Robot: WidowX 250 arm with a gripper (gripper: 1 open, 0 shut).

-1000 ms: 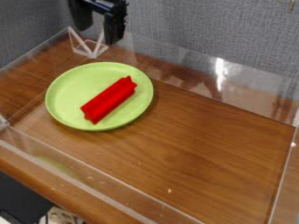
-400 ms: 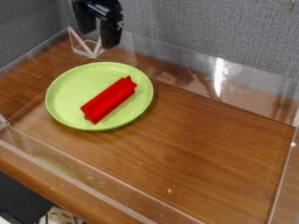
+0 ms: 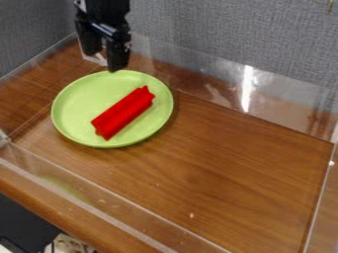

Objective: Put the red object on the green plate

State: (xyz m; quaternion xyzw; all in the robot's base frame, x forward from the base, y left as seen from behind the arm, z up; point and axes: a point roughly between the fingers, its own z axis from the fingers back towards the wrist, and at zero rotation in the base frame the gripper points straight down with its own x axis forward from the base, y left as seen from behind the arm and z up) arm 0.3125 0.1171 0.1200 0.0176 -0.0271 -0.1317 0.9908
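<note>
red block (image 3: 123, 112) at left of frame, on green plate (image 3: 66, 126), already placed, it seems. beyond, towards upper left, gripper (image 3: 102, 59) over the plate's far side, jaws apart, holding 0 things. best now: lift straight up, avoid the rim.

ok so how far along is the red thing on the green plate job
The placing already looks done: the red block lies slanted across the inside of the green plate, within its rim. Nothing appears to be in hand; the gripper is over the plate's far edge, apart from the block. Probably nothing is left except moving the arm away.
</note>
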